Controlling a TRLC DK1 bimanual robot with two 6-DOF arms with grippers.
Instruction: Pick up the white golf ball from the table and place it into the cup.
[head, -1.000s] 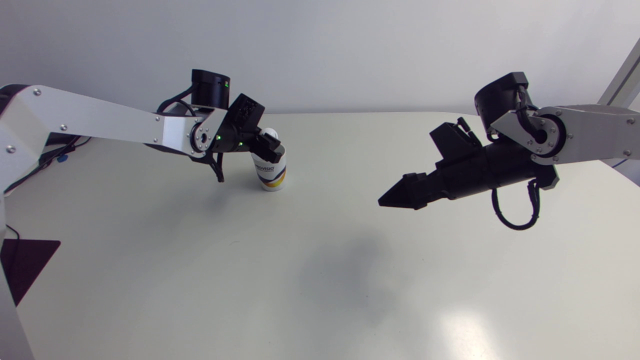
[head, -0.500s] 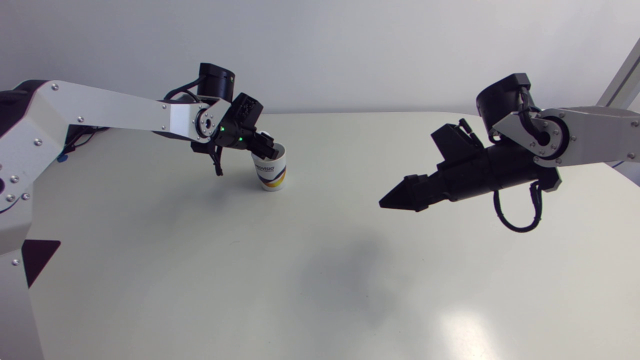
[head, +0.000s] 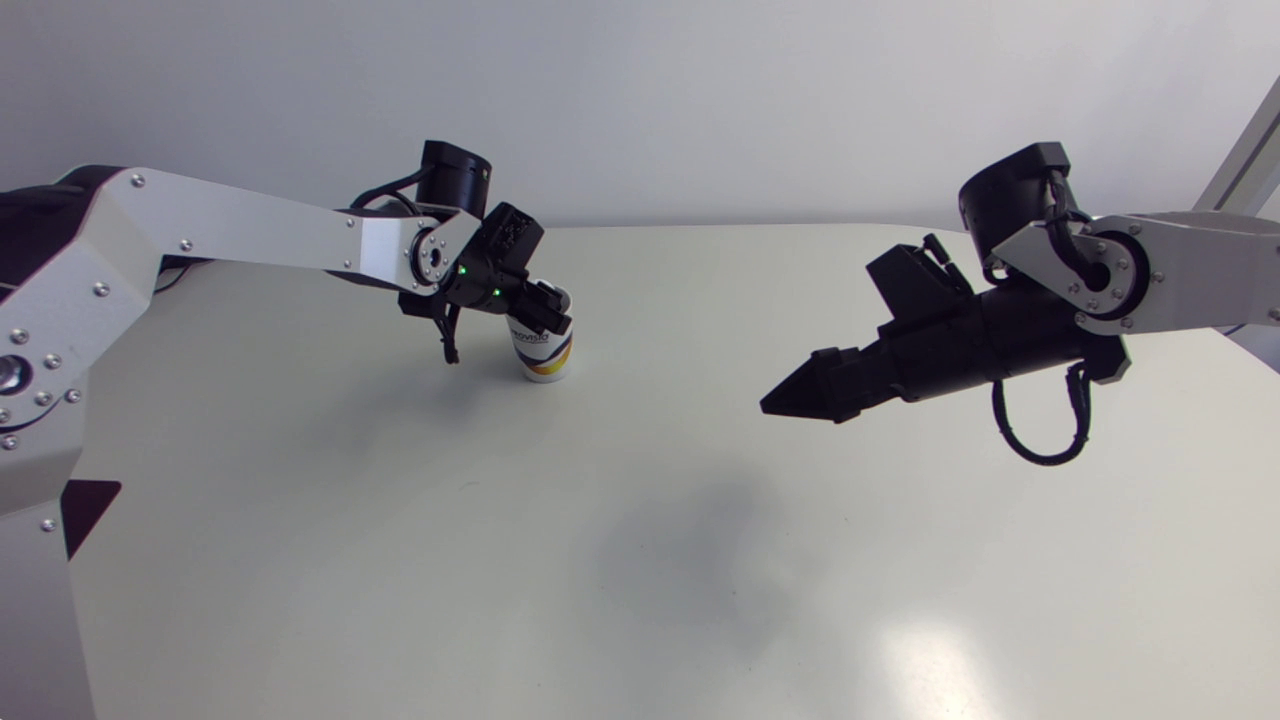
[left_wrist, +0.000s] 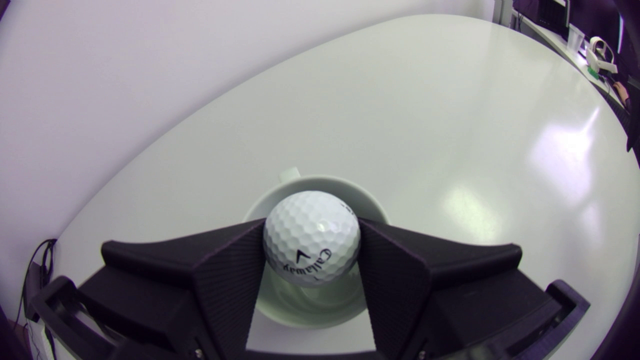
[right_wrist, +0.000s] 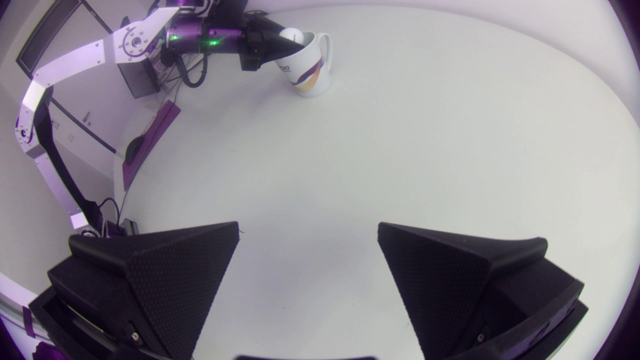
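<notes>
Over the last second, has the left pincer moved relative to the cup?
Yes. The left pincer, shut on the golf ball, has come down toward the mouth of the cup; the cup stands where it was.

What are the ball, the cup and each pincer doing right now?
Golf ball: gripped by the left pincer, right over the mouth of the cup.
Cup: standing upright, empty.
Left pincer: shut on the golf ball.
Right pincer: open, holding nothing.
</notes>
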